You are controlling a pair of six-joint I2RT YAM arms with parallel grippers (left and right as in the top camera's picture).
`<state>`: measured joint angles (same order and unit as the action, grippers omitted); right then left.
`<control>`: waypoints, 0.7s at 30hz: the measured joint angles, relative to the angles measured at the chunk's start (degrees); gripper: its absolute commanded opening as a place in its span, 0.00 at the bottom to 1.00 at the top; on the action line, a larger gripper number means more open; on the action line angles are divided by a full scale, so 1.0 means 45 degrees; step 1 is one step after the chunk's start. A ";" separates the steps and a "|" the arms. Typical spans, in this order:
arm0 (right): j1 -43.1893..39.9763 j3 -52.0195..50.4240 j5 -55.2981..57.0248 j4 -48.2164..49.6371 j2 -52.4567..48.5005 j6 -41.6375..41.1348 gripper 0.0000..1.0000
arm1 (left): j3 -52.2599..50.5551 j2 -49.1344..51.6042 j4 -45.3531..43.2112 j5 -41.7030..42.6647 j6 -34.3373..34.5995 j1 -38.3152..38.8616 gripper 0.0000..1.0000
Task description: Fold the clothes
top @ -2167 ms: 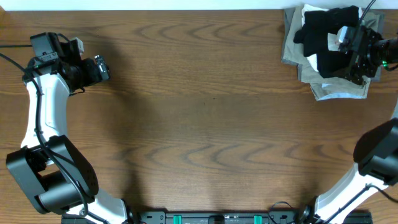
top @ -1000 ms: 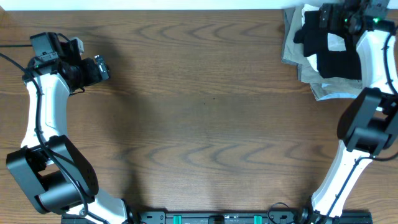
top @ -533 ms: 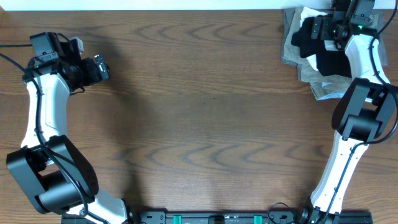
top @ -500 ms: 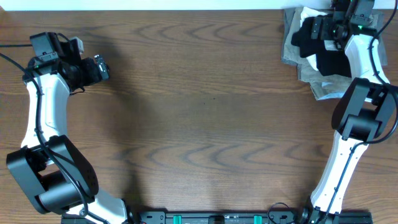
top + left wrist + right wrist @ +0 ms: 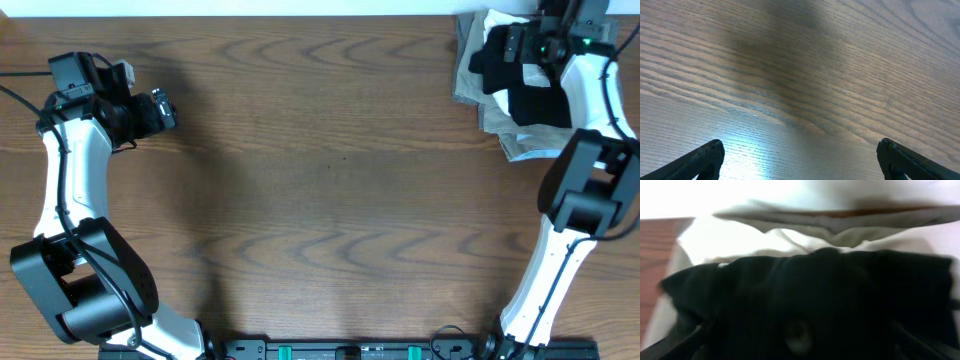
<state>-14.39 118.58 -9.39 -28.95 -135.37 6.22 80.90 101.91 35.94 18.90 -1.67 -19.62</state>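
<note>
Where the olive-grey pile of folded garments [image 5: 468,82] sits on the brown wooden desk [image 5: 330,180], we see the soft, plain black fabric garment [image 5: 525,100] lying crumpled on top of it, in dark rumpled folds with pale cloth showing round its edges. The right jaws hang spread wide just above the black garment, and we see nothing gripped. The left jaws, well apart from the pile, stand wide open and hold nothing.

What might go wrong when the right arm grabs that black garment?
The black garment lies bunched on the grey folded garments, so the open right gripper may pinch a lower layer too. The stack sits at a far corner of the table; a pull could spill pieces off the edge.
</note>
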 measured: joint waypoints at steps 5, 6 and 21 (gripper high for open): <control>-0.0063 -0.0155 0.0034 -0.0607 0.2385 -0.0044 0.99 | 0.0000 0.0000 0.0005 0.0000 0.0000 0.0000 0.98; -0.0063 -0.0155 -0.0058 -0.0869 0.3235 -0.0053 0.99 | 0.0000 0.0000 0.0000 0.0005 -0.0005 0.0000 0.98; 0.0670 -0.0015 -0.2900 -0.2997 0.9656 -0.0151 0.99 | 0.0000 0.0000 0.0005 0.0005 0.0000 0.0000 0.98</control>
<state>-11.38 118.52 -22.44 -42.44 -91.92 5.54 80.90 101.91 35.97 18.92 -1.67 -19.62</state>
